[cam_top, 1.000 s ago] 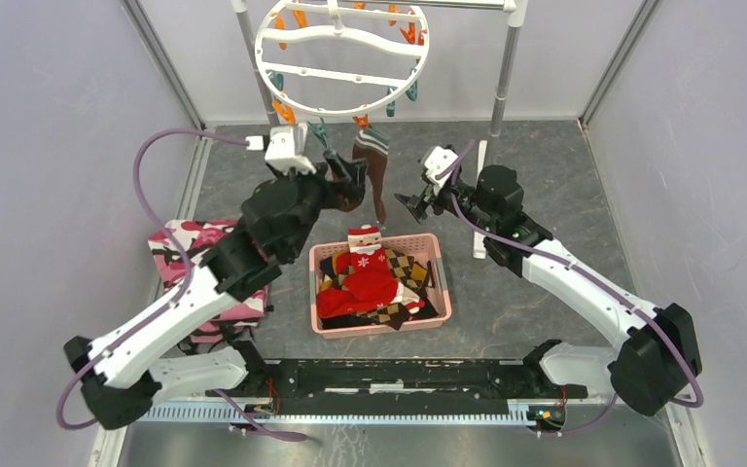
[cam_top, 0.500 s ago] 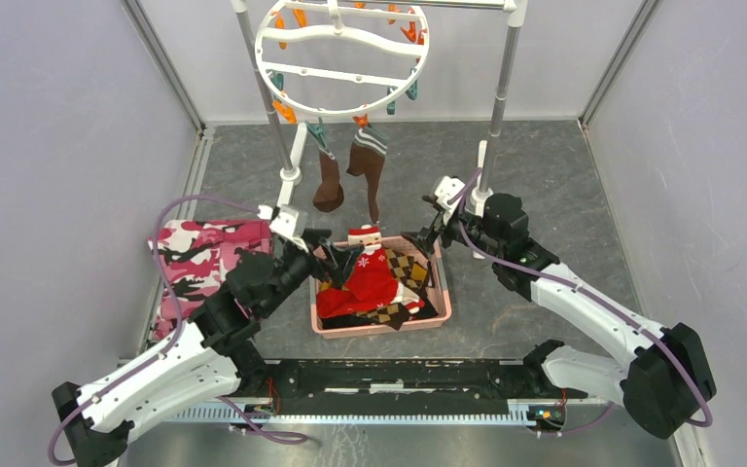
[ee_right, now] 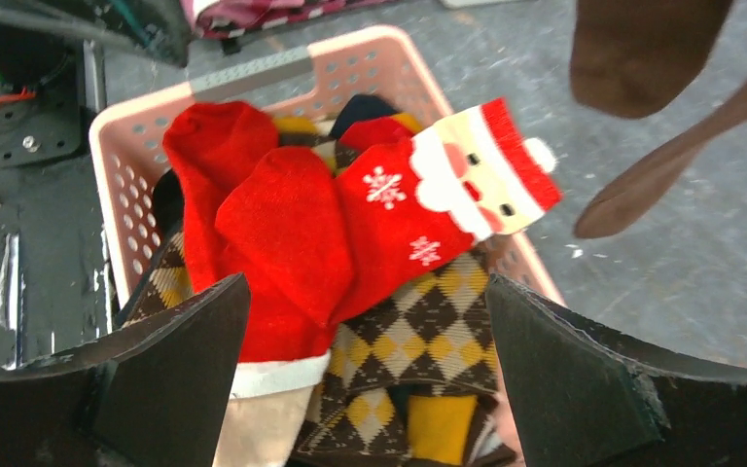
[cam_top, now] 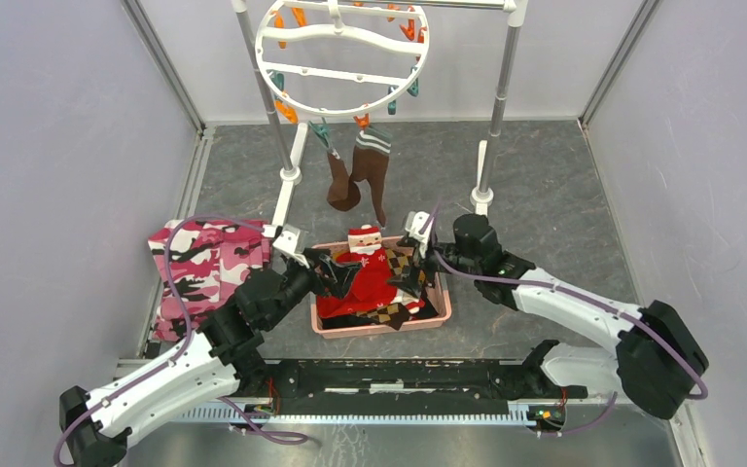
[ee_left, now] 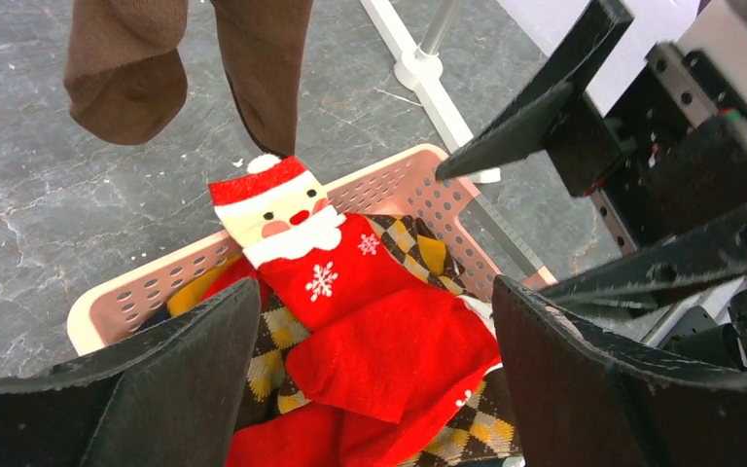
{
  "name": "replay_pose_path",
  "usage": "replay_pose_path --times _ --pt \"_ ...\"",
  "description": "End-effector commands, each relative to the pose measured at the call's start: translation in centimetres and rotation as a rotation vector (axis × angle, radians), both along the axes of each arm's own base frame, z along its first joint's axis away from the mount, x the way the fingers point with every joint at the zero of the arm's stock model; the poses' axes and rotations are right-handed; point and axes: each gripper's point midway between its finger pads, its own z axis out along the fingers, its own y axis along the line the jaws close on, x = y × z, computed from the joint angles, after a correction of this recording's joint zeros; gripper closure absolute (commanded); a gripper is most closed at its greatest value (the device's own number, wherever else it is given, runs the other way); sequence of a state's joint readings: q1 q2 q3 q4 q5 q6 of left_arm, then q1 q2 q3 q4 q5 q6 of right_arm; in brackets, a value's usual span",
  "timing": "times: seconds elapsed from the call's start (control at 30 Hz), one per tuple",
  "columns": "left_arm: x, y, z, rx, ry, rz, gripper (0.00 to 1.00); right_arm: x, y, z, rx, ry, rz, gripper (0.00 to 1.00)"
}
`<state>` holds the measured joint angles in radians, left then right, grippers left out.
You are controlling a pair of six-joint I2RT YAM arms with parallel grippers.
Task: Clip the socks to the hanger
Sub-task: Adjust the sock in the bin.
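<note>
Left fingers (ee_left: 170,389) and right fingers (ee_right: 165,379) both spread wide and empty over the pink basket (cam_top: 379,329), apparently poised to pick; brown socks (cam_top: 362,180) hang clipped under the hanger (cam_top: 345,110), toes clear of the bench (cam_top: 545,185).

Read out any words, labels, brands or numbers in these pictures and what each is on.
None: no readable text in any view.
The Santa sock carries only a face and snowflakes, no letters.
The pink basket and the hanger show no label or number.
</note>
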<state>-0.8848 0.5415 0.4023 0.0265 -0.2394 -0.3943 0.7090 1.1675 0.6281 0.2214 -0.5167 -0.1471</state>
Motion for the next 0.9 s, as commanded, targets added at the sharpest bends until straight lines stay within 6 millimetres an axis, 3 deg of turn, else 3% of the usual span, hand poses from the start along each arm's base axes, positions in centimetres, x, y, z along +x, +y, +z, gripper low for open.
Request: replay_pose_path --times 0.0,0.13,0.33,0.53,0.87 --pt "0.9 0.8 0.0 -0.052 0.001 0.081 0.07 -0.1 1.3 -1.6 -0.035 0.022 0.025 0.02" --pt "1.8 2.5 -1.8 0.009 0.033 0.184 0.07 0.8 2.2 -2.8 -0.051 0.06 -0.009 0.02" --pt "2.0 3.0 -2.6 0.02 0.037 0.216 0.07 1.2 3.3 -3.6 -0.063 0.078 -0.016 0.02" --pt "2.2 3.1 -2.9 0.022 0.037 0.228 0.07 1.2 3.7 -3.1 -0.048 0.068 0.001 0.02" --pt "2.4 3.0 -2.5 0.012 0.029 0.232 0.07 2.0 2.8 -1.5 -0.082 -0.027 -0.03 0.02"
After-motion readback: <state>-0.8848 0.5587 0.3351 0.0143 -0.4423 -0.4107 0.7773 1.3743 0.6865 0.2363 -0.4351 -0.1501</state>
